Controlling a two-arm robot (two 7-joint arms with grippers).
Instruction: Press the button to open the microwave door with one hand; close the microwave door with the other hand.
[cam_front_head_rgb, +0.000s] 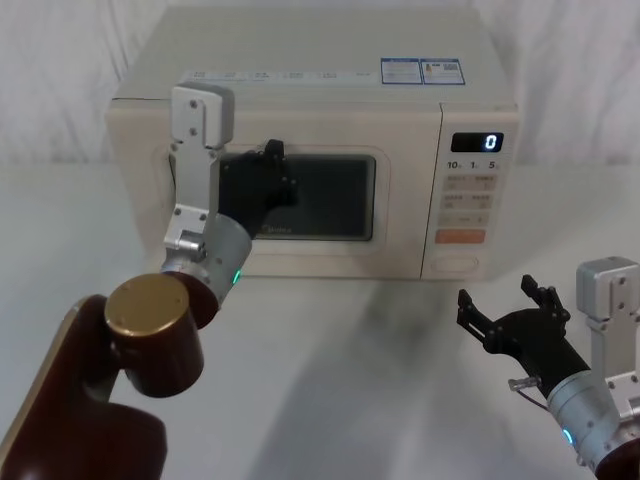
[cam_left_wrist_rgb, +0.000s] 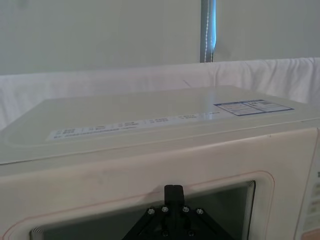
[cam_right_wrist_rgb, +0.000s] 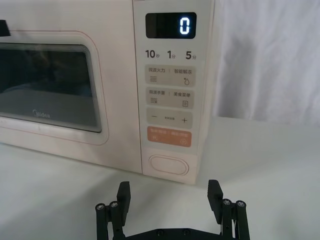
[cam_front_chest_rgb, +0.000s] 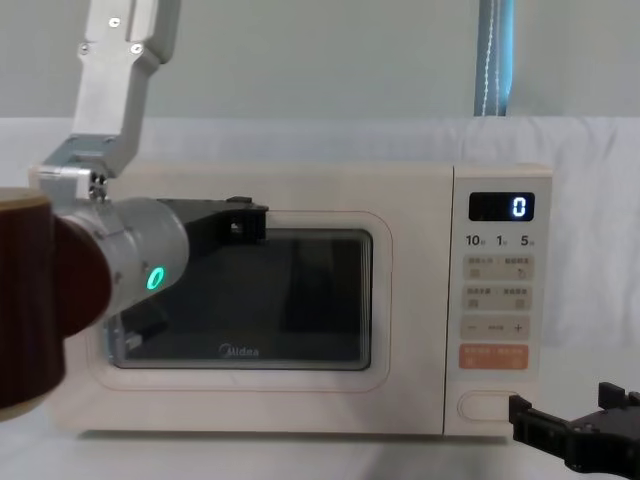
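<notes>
The cream microwave (cam_front_head_rgb: 300, 90) stands at the back of the table, its display (cam_front_head_rgb: 477, 142) showing "0". The microwave door (cam_front_head_rgb: 330, 255) lies flush with the control panel. My left gripper (cam_front_head_rgb: 268, 160) is shut, its tip against the upper left part of the door's dark window (cam_front_chest_rgb: 300, 300); the left wrist view shows the fingertips (cam_left_wrist_rgb: 173, 192) together at the window's top edge. My right gripper (cam_right_wrist_rgb: 169, 190) is open and empty, low over the table a short way in front of the button (cam_right_wrist_rgb: 169, 165), not touching it.
An orange key (cam_right_wrist_rgb: 169, 136) sits just above the button, with small cream keys higher up. White cloth covers the table (cam_front_head_rgb: 350, 350) and hangs behind the oven. My left arm's brown joint (cam_front_head_rgb: 150, 335) fills the lower left of the head view.
</notes>
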